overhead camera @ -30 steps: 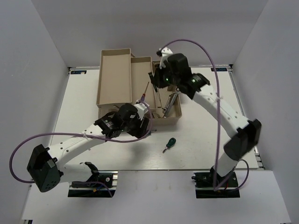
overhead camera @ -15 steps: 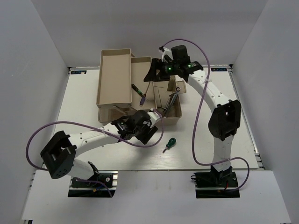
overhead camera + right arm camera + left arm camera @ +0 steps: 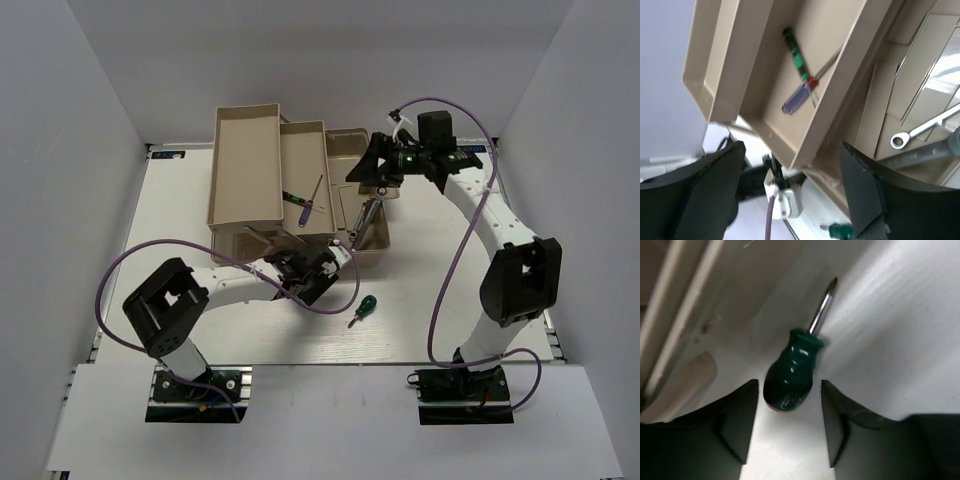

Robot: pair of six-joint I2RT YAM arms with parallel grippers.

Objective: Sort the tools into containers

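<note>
A stubby green-handled screwdriver [image 3: 790, 372] lies on the white table [image 3: 450, 290] beside the toolbox wall, hidden under my left gripper in the top view. My left gripper [image 3: 789, 386] is open, and the butt of the handle sits just between its fingertips without touching them. In the middle tray [image 3: 305, 150] lie a green-handled screwdriver [image 3: 792, 50] and a blue-handled screwdriver [image 3: 797, 100]. Silver wrenches [image 3: 920, 130] rest in the toolbox base [image 3: 378, 240]. My right gripper [image 3: 792, 146] hangs open and empty above the toolbox's right side, with the right gripper [image 3: 368, 165] shown there in the top view.
The far left tray [image 3: 245, 160] of the beige toolbox holds nothing that I can see. My left arm [image 3: 240, 280] lies low along the toolbox's front wall. Purple cables loop from both arms. White walls enclose the table at the back and sides.
My right gripper has opened, left the green-handled screwdriver in the middle tray, and drawn back to the right. My left arm has swung toward the green screwdriver on the table.
</note>
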